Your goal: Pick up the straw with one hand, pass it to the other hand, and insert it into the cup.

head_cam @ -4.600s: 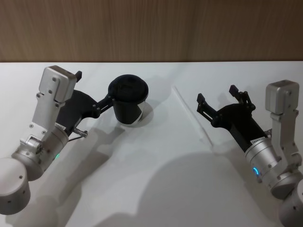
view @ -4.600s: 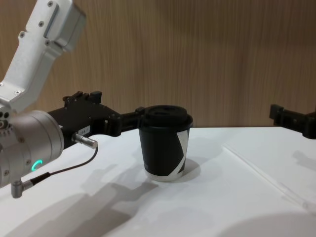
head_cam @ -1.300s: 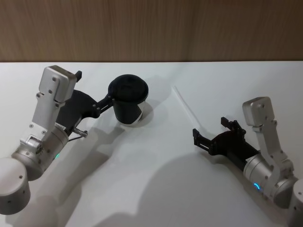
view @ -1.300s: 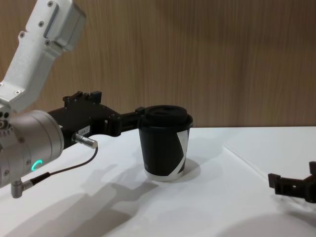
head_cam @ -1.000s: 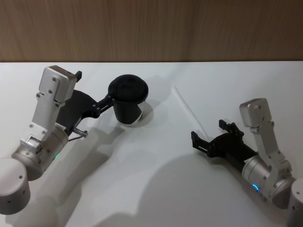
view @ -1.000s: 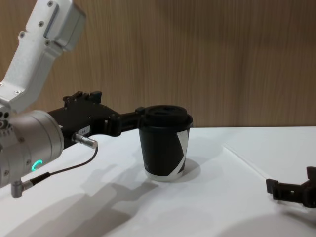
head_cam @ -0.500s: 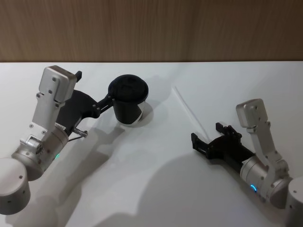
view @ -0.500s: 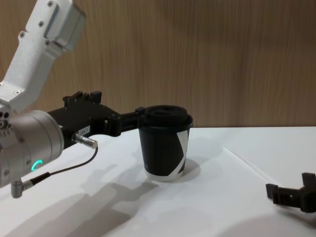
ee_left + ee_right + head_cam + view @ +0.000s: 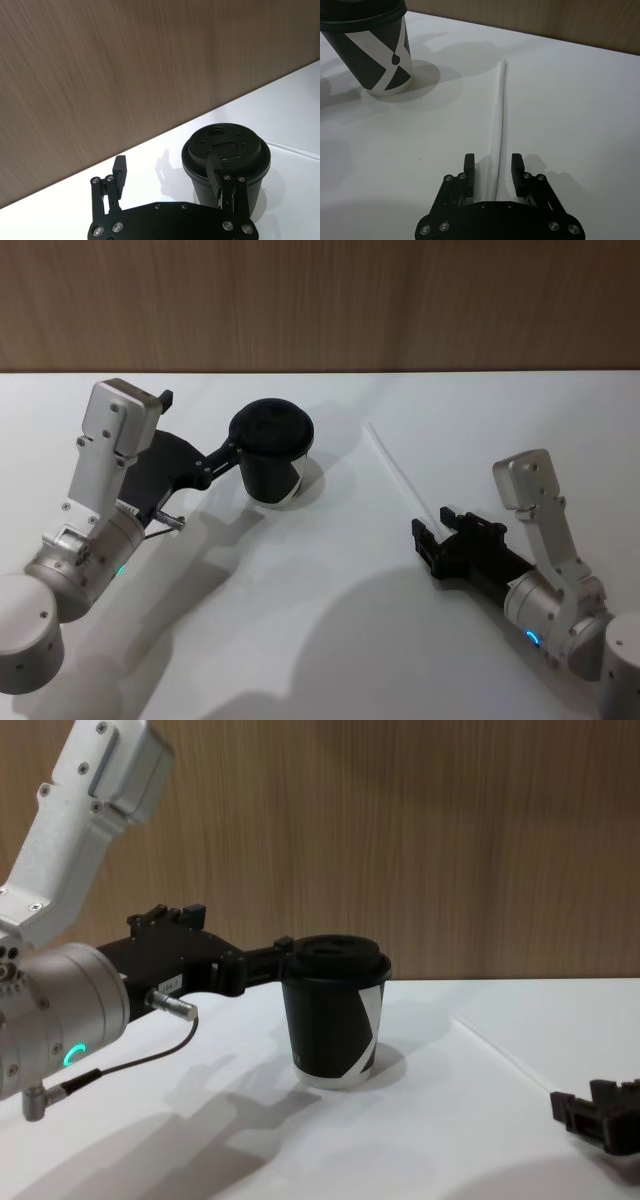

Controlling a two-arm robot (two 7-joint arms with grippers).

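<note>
Right claw (image 9: 493, 162): low over the surface (image 9: 520, 420), its fingers parted a little with one on each side of the straw's near end. A gap shows on both sides, so it is not pinching.
Straw (image 9: 502, 100): flat on the surface, running from between the right claw's fingers straight out ahead of it.
Cup (image 9: 335, 1020): upright with its lid on, well ahead of the right claw and off to one side, clear of the straw.
Left claw (image 9: 167, 176): spread wide and holding nothing. One fingertip is at the cup's lid rim, touching or not I cannot tell; the other finger is well clear.
</note>
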